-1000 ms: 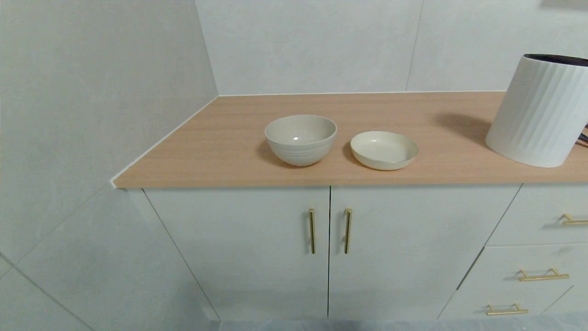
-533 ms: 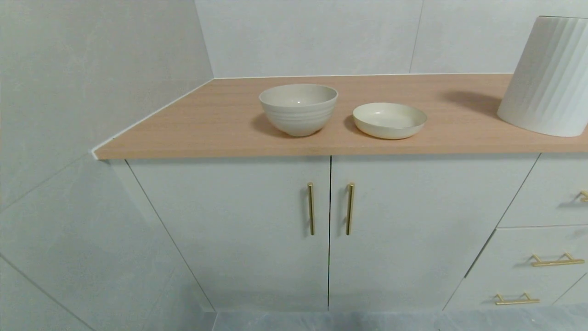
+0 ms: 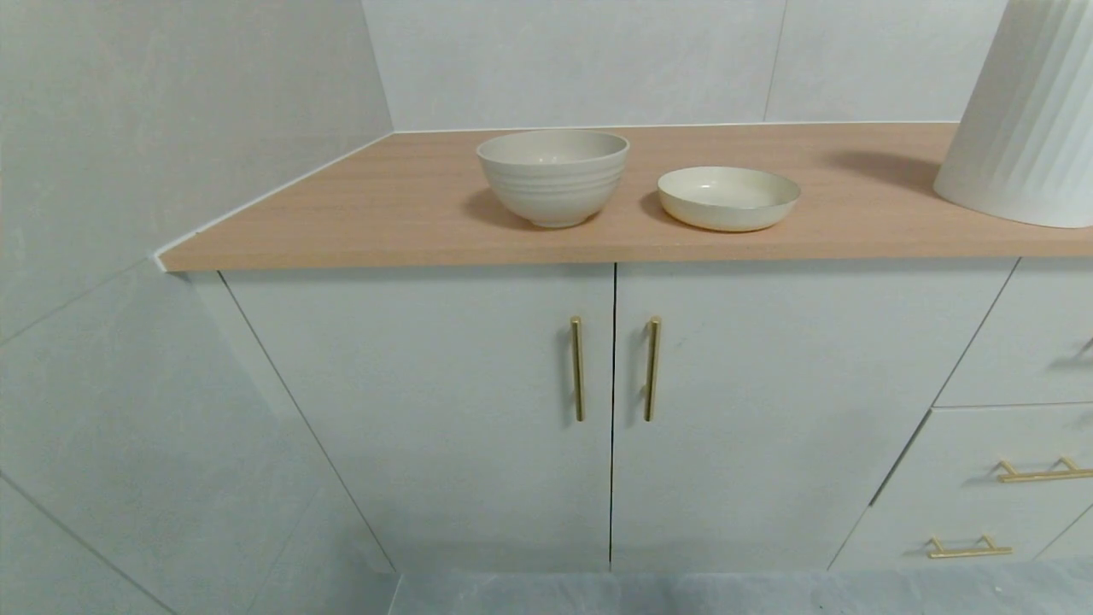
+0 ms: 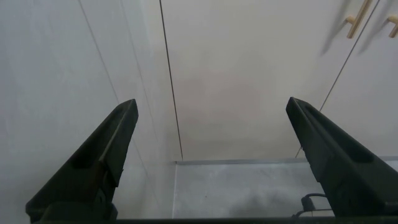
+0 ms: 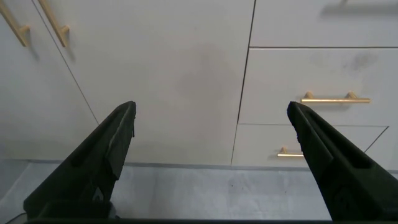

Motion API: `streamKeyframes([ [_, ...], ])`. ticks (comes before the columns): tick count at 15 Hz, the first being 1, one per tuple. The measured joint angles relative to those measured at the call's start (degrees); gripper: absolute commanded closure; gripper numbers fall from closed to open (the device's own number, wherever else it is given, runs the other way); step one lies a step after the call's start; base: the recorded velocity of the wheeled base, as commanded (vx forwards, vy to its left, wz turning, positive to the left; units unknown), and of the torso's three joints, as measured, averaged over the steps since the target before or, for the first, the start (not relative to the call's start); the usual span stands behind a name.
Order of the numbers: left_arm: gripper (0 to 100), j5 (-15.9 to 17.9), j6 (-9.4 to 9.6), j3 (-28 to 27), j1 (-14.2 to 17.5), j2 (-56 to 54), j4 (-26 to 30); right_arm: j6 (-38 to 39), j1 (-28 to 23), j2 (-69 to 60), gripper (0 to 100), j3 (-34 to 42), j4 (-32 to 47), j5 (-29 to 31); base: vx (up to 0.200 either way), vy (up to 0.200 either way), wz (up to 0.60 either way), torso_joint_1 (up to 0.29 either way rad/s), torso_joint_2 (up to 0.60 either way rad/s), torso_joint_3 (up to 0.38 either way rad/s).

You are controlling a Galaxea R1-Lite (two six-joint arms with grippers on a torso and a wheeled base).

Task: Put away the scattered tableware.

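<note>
A deep beige bowl (image 3: 553, 175) stands on the wooden countertop (image 3: 384, 222), and a shallow cream dish (image 3: 727, 197) sits just to its right, apart from it. Below them the white double-door cabinet (image 3: 478, 401) is shut, with two gold handles (image 3: 578, 368) side by side. My left gripper (image 4: 211, 155) is open, low down, facing the left cabinet door and the floor. My right gripper (image 5: 214, 155) is open too, low in front of the cabinet and the drawers (image 5: 317, 81), holding nothing.
A tall white ribbed container (image 3: 1029, 120) stands on the counter at the right. Drawers with gold pulls (image 3: 1033, 470) lie to the right of the doors. A tiled wall (image 3: 128, 171) closes off the left side. Grey floor (image 3: 683, 594) runs below.
The whole head picture has shifted: the counter, bowl and dish now sit higher in view and look flatter, so the camera has lowered. The bowl and dish have not moved on the counter.
</note>
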State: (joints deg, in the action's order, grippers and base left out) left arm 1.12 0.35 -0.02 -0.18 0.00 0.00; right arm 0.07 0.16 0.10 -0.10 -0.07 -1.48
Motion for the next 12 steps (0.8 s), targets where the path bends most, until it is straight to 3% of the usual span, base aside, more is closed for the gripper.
streamKeyframes([
  [8,0,0.0,0.0,0.0,0.0,0.0,0.0,0.2,0.0,0.0,0,-0.8,-2.0,-0.2,0.0,0.0,0.0,0.0,0.0,0.0],
  [12,0,0.0,0.0,0.0,0.0,0.0,0.0,1.2,0.2,2.7,0,-6.4,0.3,-10.2,0.0,0.0,0.0,0.0,0.0,0.0],
])
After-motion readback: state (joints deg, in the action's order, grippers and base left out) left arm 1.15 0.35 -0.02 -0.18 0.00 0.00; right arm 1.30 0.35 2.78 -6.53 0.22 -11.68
